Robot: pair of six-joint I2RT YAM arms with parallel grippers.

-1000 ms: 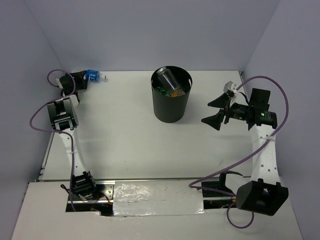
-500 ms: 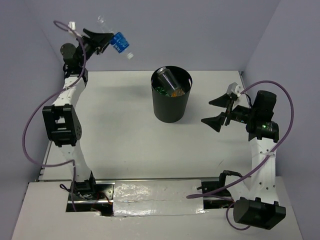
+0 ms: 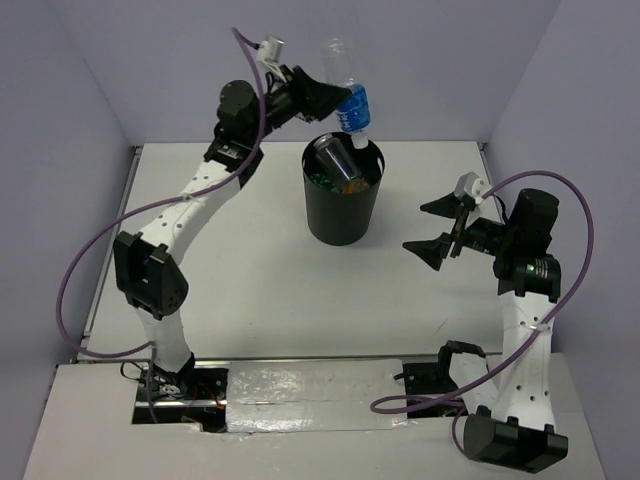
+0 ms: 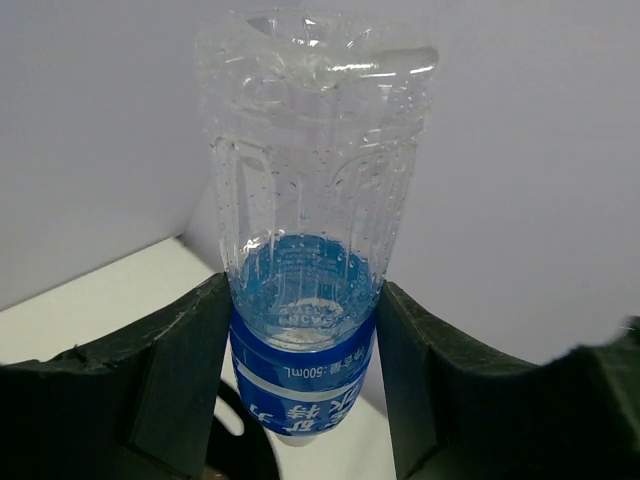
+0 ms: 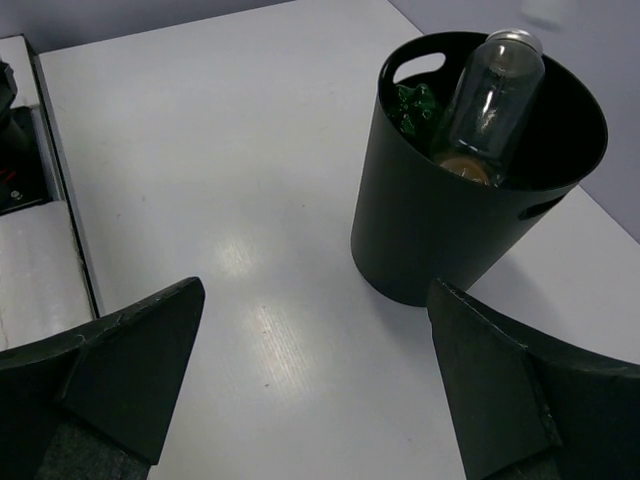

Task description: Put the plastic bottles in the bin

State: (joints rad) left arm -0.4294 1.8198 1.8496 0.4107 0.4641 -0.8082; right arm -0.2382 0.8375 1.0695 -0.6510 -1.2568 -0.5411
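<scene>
My left gripper (image 3: 335,95) is shut on a clear plastic bottle with a blue label (image 3: 350,95) and holds it cap down just above the far rim of the black bin (image 3: 343,215). In the left wrist view the bottle (image 4: 305,300) sits between both fingers. The bin holds a clear bottle (image 3: 338,157), a green one (image 3: 320,181) and something orange (image 3: 352,186). The right wrist view shows the bin (image 5: 440,230) with the clear bottle (image 5: 492,95) and the green one (image 5: 413,103). My right gripper (image 3: 432,226) is open and empty, right of the bin.
The white table (image 3: 230,270) stands between grey walls. A taped strip (image 3: 310,395) runs along the near edge between the arm bases. Purple cables loop beside both arms.
My left arm lifted the blue-label bottle from the far left corner and swung it right, over the bin. The right gripper stayed open and shifted slightly.
</scene>
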